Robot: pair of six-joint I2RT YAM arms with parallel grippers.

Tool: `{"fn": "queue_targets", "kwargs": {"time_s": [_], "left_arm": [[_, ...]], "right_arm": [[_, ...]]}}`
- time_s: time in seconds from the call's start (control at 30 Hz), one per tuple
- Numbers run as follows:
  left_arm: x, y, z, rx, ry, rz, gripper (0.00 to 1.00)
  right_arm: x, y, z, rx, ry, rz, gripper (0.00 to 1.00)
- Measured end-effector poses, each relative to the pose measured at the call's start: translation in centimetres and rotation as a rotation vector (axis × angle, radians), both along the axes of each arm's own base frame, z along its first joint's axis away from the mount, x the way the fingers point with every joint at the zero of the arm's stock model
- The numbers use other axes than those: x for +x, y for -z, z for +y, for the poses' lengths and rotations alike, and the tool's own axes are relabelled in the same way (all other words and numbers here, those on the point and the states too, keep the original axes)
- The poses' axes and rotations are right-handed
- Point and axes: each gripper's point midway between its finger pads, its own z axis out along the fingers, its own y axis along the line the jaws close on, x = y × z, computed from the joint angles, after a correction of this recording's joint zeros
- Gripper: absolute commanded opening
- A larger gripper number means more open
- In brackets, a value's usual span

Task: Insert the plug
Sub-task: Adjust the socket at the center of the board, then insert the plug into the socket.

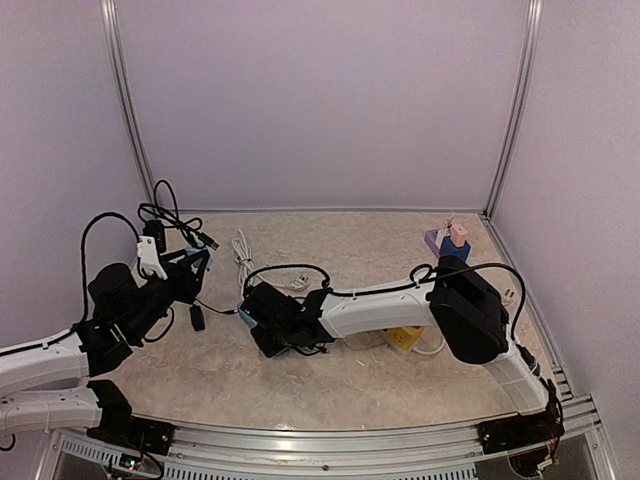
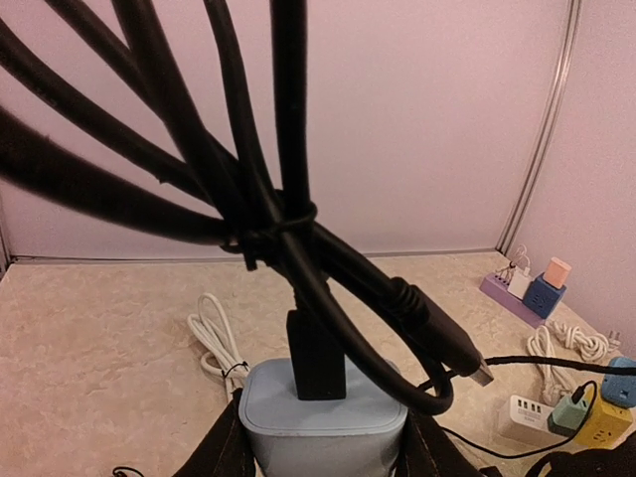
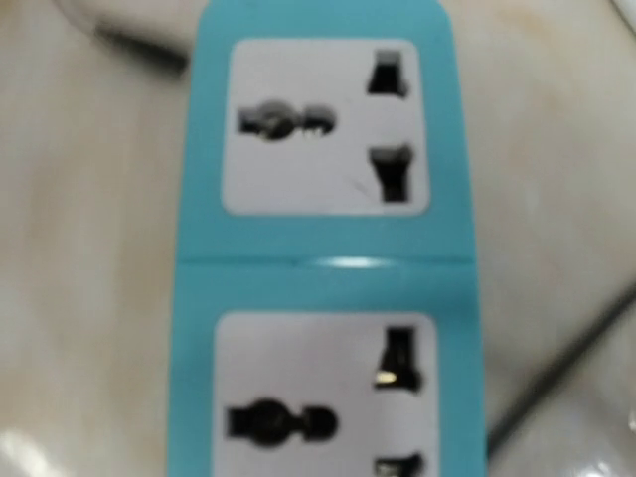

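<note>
Marbled desk (image 1: 380,392) lay beneath lilac walls. The left fingers (image 2: 219,452) were clamped on the pale blue plug (image 2: 323,422), raised well left of the teal power strip (image 3: 323,268), likely to keep its prongs free for insertion. The right gripper (image 1: 268,325) hovered over that strip, perhaps to steady it. I could not tell whether its fingers were apart.

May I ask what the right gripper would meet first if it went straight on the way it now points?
Most likely the teal power strip: it fills the right wrist view, squarely ahead of the right gripper. How far off it lies is unclear.
</note>
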Motion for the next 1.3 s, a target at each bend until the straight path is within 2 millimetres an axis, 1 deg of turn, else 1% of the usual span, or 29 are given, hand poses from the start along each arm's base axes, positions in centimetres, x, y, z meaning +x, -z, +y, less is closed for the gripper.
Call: {"fn": "queue_targets", "kwargs": {"time_s": [0.1, 0.17, 0.23, 0.3, 0.33, 0.37, 0.4, 0.43, 0.53, 0.63, 0.7, 0.77, 0.8, 0.9, 0.97, 1.03, 1.1, 1.17, 1.23, 1.3], "left_arm": [[-0.4, 0.9, -0.9, 0.006, 0.028, 0.004, 0.00], [-1.0, 1.9, -1.9, 0.010, 0.056, 0.004, 0.00], [-2.0, 3.5, -2.8, 0.014, 0.090, 0.004, 0.00], [-2.9, 5.4, -3.5, 0.029, 0.117, 0.016, 0.00], [-3.3, 6.4, -3.8, 0.045, 0.127, 0.028, 0.00], [-3.5, 7.1, -4.1, 0.062, 0.134, 0.039, 0.00], [-3.7, 7.6, -4.7, 0.078, 0.142, 0.043, 0.00], [-3.7, 7.9, -5.1, 0.090, 0.149, 0.045, 0.00], [-3.9, 8.9, -7.0, 0.121, 0.179, 0.038, 0.00], [-3.7, 10.7, -7.9, 0.157, 0.188, 0.049, 0.00], [-3.2, 11.4, -8.6, 0.172, 0.189, 0.048, 0.00], [-2.9, 12.1, -9.6, 0.191, 0.201, 0.040, 0.00], [-2.7, 12.6, -10.1, 0.202, 0.206, 0.038, 0.00], [-2.3, 15.4, -11.4, 0.268, 0.225, 0.073, 0.00], [-2.4, 16.7, -12.2, 0.310, 0.242, 0.084, 0.00], [-3.0, 16.5, -13.3, 0.327, 0.272, 0.058, 0.00], [-3.9, 16.1, -14.4, 0.348, 0.306, 0.026, 0.00], [-4.5, 15.8, -15.2, 0.362, 0.328, 0.000, 0.00], [-4.9, 15.4, -15.8, 0.373, 0.342, -0.023, 0.00], [-5.0, 15.2, -16.2, 0.384, 0.347, -0.041, 0.00]], "right_arm": [[-1.4, 0.0, -1.6, -0.007, -0.078, 0.000, 0.29], [-2.6, 0.0, -3.0, -0.014, -0.138, -0.003, 0.28], [-3.5, 0.0, -4.2, -0.028, -0.180, -0.010, 0.29], [-4.5, 0.1, -5.5, -0.038, -0.226, -0.019, 0.31], [-4.8, 0.1, -5.9, -0.039, -0.241, -0.021, 0.35], [-5.2, 0.1, -6.3, -0.039, -0.257, -0.024, 0.41], [-5.4, 0.1, -6.5, -0.038, -0.266, -0.024, 0.48], [-5.7, 0.2, -6.7, -0.034, -0.274, -0.025, 0.53], [-6.6, 0.2, -7.0, -0.013, -0.293, -0.021, 0.63], [-8.0, -0.4, -7.3, 0.029, -0.320, -0.009, 0.69], [-8.7, -1.9, -7.6, 0.073, -0.333, -0.019, 0.71], [-9.0, -4.2, -7.8, 0.134, -0.341, -0.045, 0.72], [-9.1, -5.8, -8.0, 0.174, -0.344, -0.064, 0.72], [-9.4, -9.5, -8.3, 0.271, -0.354, -0.107, 0.70], [-9.4, -11.5, -8.9, 0.319, -0.355, -0.123, 0.69], [-9.5, -13.0, -9.6, 0.360, -0.353, -0.119, 0.68], [-9.0, -14.5, -10.3, 0.396, -0.331, -0.118, 0.62], [-8.2, -16.0, -10.8, 0.422, -0.292, -0.118, 0.61], [-7.0, -17.5, -10.6, 0.426, -0.240, -0.116, 0.59], [-5.7, -18.6, -9.6, 0.427, -0.197, -0.112, 0.56]]}}
